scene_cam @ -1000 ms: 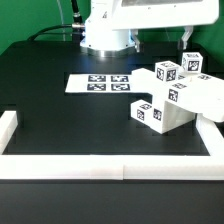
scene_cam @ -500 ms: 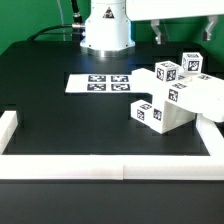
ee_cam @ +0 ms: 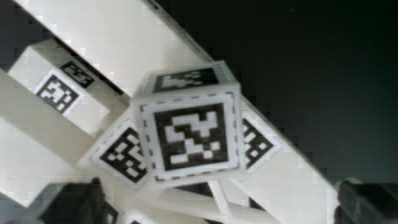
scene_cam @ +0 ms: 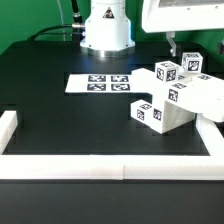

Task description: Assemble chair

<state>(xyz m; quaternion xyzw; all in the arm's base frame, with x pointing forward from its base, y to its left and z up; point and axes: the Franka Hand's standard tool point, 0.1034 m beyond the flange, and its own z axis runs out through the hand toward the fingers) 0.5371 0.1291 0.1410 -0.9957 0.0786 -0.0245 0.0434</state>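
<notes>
Chair [scene_cam: 175, 98] parts clustered, tagged white blocks and bars, on black bench [scene_cam: 70, 125] at exterior view's right, against border rail [scene_cam: 110, 165] corner; marker board [scene_cam: 98, 83] just beside cluster; claw [ee_cam: 199, 205] spread wide, empty, above tagged block [ee_cam: 187, 135].

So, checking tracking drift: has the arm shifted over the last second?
Yes. In the exterior view the arm's white body moved toward that view's right, away from the fixed robot base, and now hangs above the chair parts.

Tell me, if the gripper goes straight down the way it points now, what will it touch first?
Most likely the tagged white block on top of the chair parts: the wrist view is centred on it. The open gripper is above it, though depth is unclear.
</notes>
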